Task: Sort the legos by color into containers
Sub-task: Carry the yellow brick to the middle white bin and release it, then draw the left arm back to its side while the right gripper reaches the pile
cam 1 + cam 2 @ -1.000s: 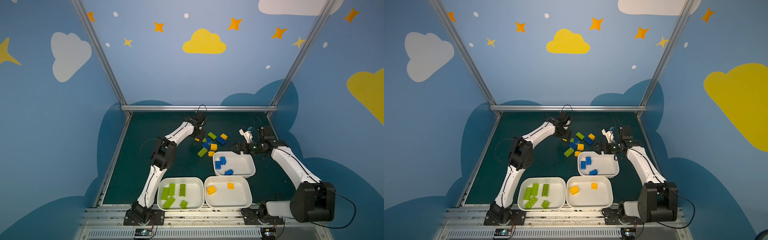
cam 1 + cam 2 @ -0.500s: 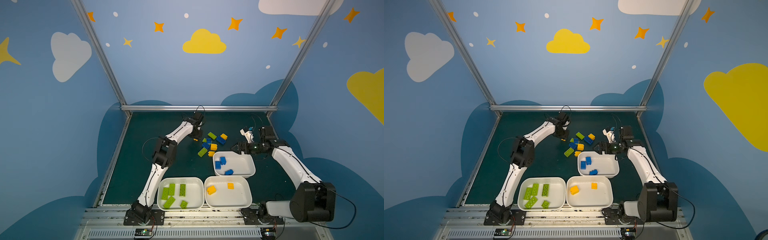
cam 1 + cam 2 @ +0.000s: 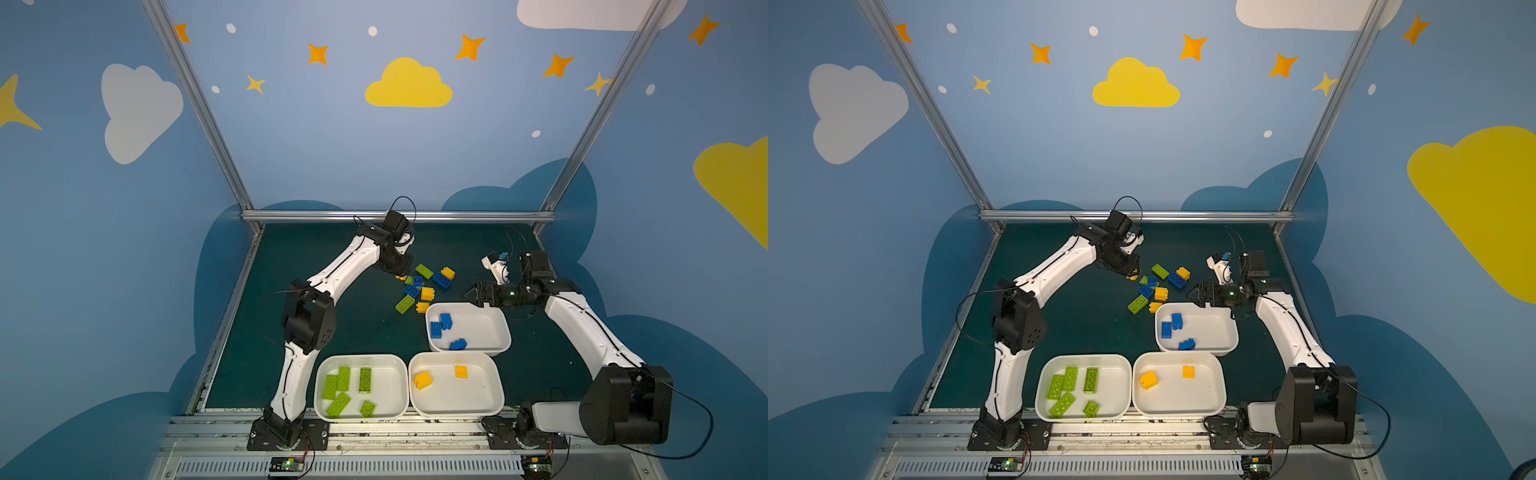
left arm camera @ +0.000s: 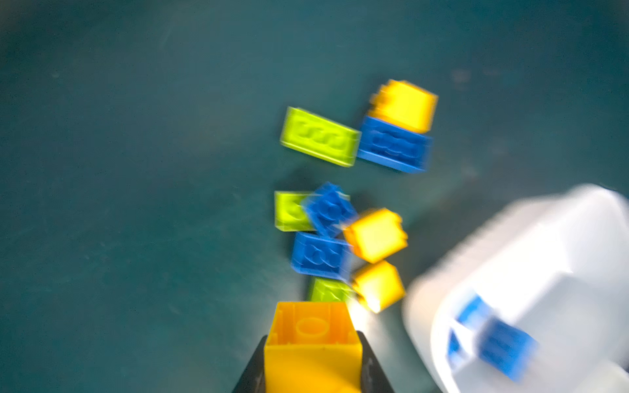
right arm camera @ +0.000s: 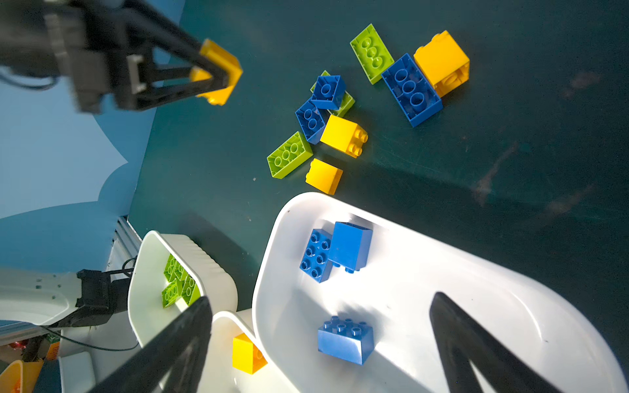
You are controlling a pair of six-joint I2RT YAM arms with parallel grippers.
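The left jaws are shut narrow on a chunky yellow-orange plastic brick (image 5: pixel 218 71). They pinch it across its side walls, with the hollow underside turned toward the wrist camera. The brick seems to hang clear of the dark green counter (image 3: pixel 374 332), at the far left edge of the loose pile of lime-green, blue and yellow bricks (image 3: pixel 427 293). That fits a piece just picked out for sorting.

Each tray holds one colour, so this brick probably belongs in the shallow white tray with two yellow bricks (image 3: pixel 469 395), at the front near the arm bases. The white tray of flat green bricks (image 3: pixel 386 386) sits just beside that one. The white tray of blue bricks (image 3: pixel 482 328) lies behind it, nearest the pile.

The right jaws stand wide apart and empty over the blue tray's far edge, touching nothing. They look placed to reach the pile next.
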